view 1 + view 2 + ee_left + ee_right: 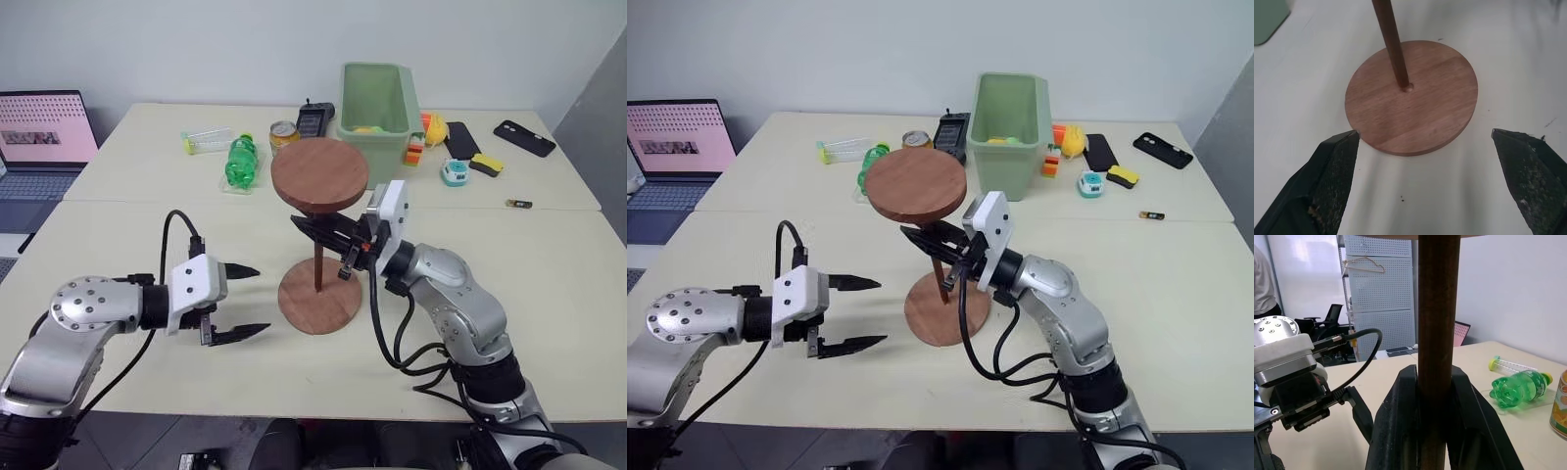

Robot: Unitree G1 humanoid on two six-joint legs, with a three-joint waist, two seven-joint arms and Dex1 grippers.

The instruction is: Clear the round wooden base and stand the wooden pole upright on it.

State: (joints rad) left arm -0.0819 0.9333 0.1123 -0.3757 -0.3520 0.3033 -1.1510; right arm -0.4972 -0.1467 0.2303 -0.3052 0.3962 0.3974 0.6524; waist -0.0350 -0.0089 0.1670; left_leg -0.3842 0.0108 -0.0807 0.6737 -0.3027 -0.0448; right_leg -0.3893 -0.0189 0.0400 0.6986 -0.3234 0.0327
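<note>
The round wooden base (pixel 297 305) lies flat on the near table, with nothing on it but the pole's foot. The wooden pole (pixel 319 266) stands upright on it, its lower end at the edge of the base's centre hole (pixel 1408 88), not yet in it, and its fixed disc (pixel 319 174) on top. My right gripper (pixel 318 238) reaches in from the right and is shut on the pole's rod (pixel 1437 308) just below the disc. My left gripper (pixel 260 300) hovers open to the left of the base, its fingers (pixel 1334 169) spread wide and holding nothing.
On the far table stand a green bin (pixel 377 103), a green bottle (pixel 240 162), a can (pixel 284 132), a clear tube (pixel 208 140), a black remote (pixel 313 119) and phones (pixel 524 137). A laptop (pixel 39 137) sits at far left. A person (pixel 1261 289) stands in the background.
</note>
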